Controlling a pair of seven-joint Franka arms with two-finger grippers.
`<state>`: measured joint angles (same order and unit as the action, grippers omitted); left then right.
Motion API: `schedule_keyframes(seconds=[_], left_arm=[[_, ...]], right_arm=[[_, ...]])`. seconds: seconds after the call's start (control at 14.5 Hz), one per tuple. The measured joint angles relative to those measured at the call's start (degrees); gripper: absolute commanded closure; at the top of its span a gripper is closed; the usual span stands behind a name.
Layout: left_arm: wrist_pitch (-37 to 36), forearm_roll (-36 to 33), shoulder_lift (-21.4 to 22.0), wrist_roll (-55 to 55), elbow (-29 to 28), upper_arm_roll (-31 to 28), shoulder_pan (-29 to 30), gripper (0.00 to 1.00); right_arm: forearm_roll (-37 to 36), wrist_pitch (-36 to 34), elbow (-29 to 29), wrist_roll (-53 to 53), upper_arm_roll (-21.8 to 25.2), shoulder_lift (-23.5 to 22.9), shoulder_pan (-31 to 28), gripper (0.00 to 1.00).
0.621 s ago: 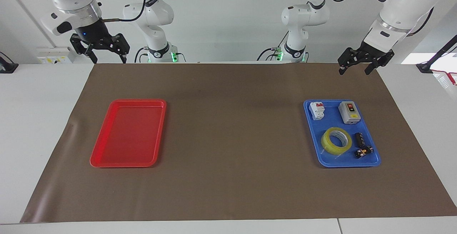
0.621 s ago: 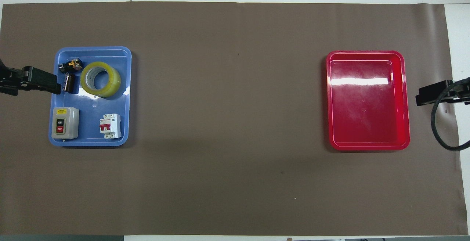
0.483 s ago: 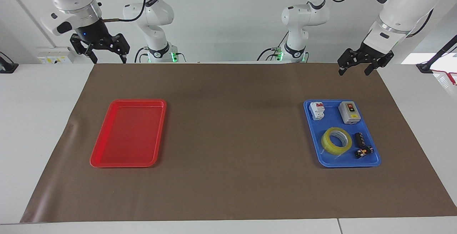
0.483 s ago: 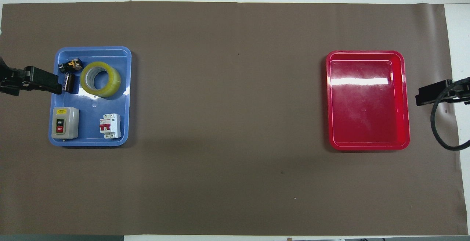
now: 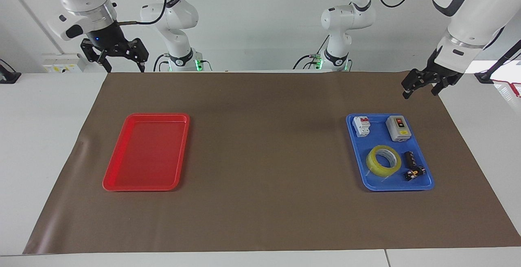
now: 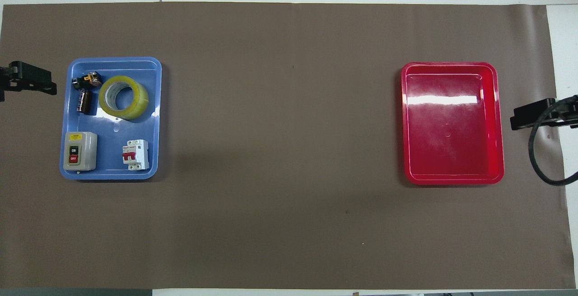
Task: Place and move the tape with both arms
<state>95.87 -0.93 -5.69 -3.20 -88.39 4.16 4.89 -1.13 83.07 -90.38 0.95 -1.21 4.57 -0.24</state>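
While two black grippers, left (image 5: pixel 421 90) and right (image 5: pixel 120 64), hang spread open, one translucent yellow tape ring (image 5: pixel 383 160) lies among four parts in one blue plastic tray (image 5: pixel 376 185), one red plastic tray (image 5: pixel 141 185) apart.

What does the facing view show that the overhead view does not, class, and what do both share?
Only the facing view shows the white arms, their bases, and both grippers whole and raised: the left gripper open, the right gripper open. Only the overhead view shows the ON and OFF labels on the grey switch box. Both show the tape lying flat in the blue tray, the red tray and the brown mat.
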Motion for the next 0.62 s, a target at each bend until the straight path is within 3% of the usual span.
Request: schedule_keyframes(seconds=[0.34,0.48,0.62], left_arm=[[12.45,-0.02,-8.39,0.02,-4.07,-0.13,2.93,0.0],[21.61,-0.02,-10.02,-0.84,-10.31,-0.11,2.94,0.0],[28.97,-0.02,-10.71,-3.1,-16.62,0.03,2.89,0.07]], right_arm=[[0.0,0.0,-0.01,0.0,0.0,0.0,0.0,0.0],[0.0,0.0,-0.01,0.0,0.0,0.0,0.0,0.0],[0.0,0.0,-0.01,0.0,0.0,0.0,0.0,0.0]])
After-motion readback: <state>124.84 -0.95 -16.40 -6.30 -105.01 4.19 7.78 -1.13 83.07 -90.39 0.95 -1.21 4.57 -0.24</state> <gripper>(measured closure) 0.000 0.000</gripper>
